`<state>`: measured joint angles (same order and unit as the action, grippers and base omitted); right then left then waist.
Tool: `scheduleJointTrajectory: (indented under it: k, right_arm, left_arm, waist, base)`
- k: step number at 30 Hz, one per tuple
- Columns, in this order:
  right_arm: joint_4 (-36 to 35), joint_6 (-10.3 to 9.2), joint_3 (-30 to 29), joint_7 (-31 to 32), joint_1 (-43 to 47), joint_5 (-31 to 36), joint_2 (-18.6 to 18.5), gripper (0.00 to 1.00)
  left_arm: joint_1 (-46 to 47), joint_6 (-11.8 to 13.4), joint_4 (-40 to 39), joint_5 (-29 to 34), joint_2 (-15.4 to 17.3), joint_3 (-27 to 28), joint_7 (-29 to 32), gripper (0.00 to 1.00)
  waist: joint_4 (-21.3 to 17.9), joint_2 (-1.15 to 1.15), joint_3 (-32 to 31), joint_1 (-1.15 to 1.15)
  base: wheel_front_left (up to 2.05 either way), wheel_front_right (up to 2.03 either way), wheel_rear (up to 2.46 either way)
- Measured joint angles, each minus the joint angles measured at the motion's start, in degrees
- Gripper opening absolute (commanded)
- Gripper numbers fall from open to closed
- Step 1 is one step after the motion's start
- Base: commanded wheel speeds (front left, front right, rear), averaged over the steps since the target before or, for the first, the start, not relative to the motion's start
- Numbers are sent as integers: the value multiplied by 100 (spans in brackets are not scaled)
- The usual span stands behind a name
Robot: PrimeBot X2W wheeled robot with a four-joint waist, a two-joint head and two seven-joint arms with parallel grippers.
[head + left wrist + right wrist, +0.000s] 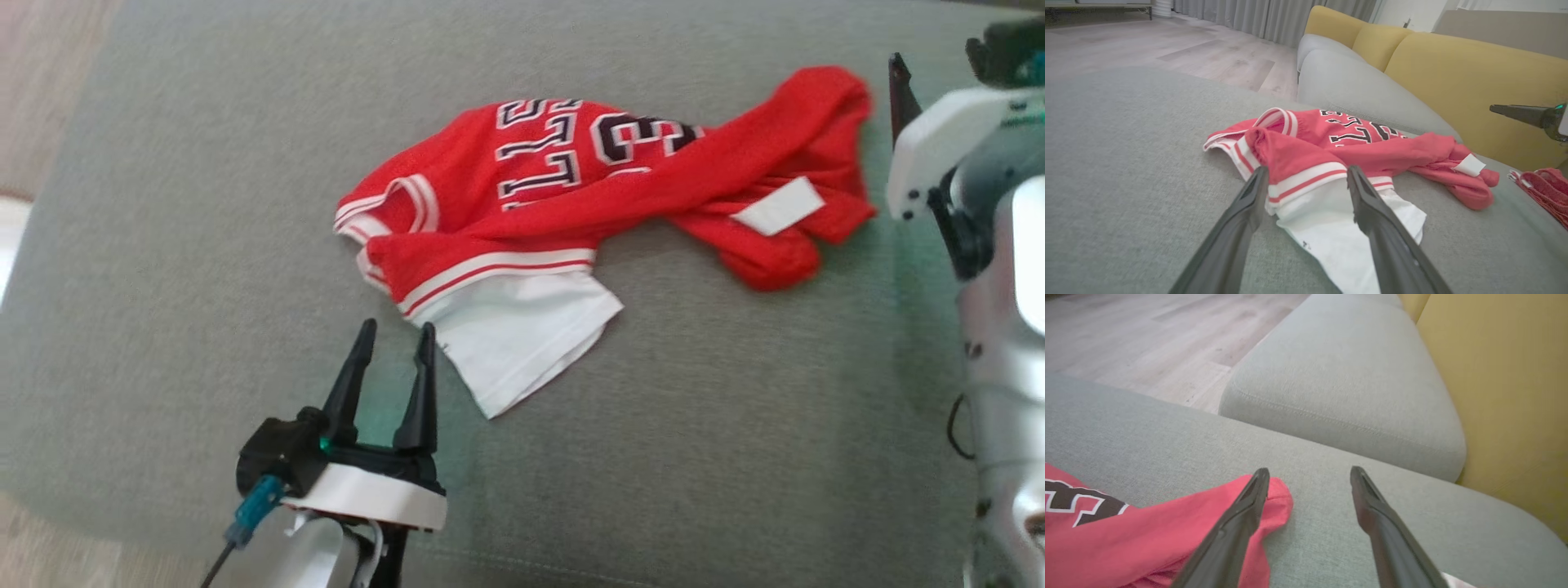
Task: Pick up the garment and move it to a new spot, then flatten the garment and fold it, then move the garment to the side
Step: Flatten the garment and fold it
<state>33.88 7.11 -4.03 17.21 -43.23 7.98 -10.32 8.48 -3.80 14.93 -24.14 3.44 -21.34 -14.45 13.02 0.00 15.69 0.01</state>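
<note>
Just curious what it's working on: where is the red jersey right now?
The red jersey lies crumpled on the grey cushion, centre of the head view, its white part just beyond the open left gripper.

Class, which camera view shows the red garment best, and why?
The head view: the garment is seen whole from above on the cushion. The left wrist view shows it foreshortened behind the left gripper; the right wrist view catches one red end.

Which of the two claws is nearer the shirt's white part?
The left claw, beside the white hem; the right claw sits by the red end.
</note>
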Motion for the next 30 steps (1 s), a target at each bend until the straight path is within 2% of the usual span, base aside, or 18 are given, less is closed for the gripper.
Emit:
scheduleJointTrajectory:
  k: [9,17,18,19,21,23,30]
  right_arm:
    - [1089,0,-288,646,-639,-51,-126,100]
    - [1679,0,-542,802,-792,-85,-136,100]
    - [1718,0,-560,802,-814,-113,-136,83]
    - [1759,0,-563,801,-836,-147,-134,60]
    - [1850,0,-560,799,-900,-215,-126,26]
    - [1918,0,-559,746,-946,-268,-130,0]
    - [1972,0,-575,30,-1034,-296,-141,0]
  left_arm:
    - [185,-34,-69,94,-52,-167,0,100]
    - [188,-77,-88,92,-62,-271,0,100]
    - [189,-77,-88,86,-62,-278,0,100]
    - [191,-77,-88,86,-62,-286,0,100]
    - [211,-77,-86,86,-62,-313,0,100]
    - [250,-77,-83,86,-64,-347,0,100]
    - [342,-74,-44,87,-66,-372,0,100]
  waist:
    - [445,0,416,0]
    - [529,0,503,-1]
    - [530,0,509,-1]
    - [529,0,518,-1]
    - [529,0,534,-1]
    - [544,0,549,-1]
    - [520,0,566,-1]
  base:
    - [0,0,0]
    - [0,0,0]
    - [0,0,0]
    - [0,0,0]
    - [0,0,0]
    - [0,0,0]
    - [0,0,0]
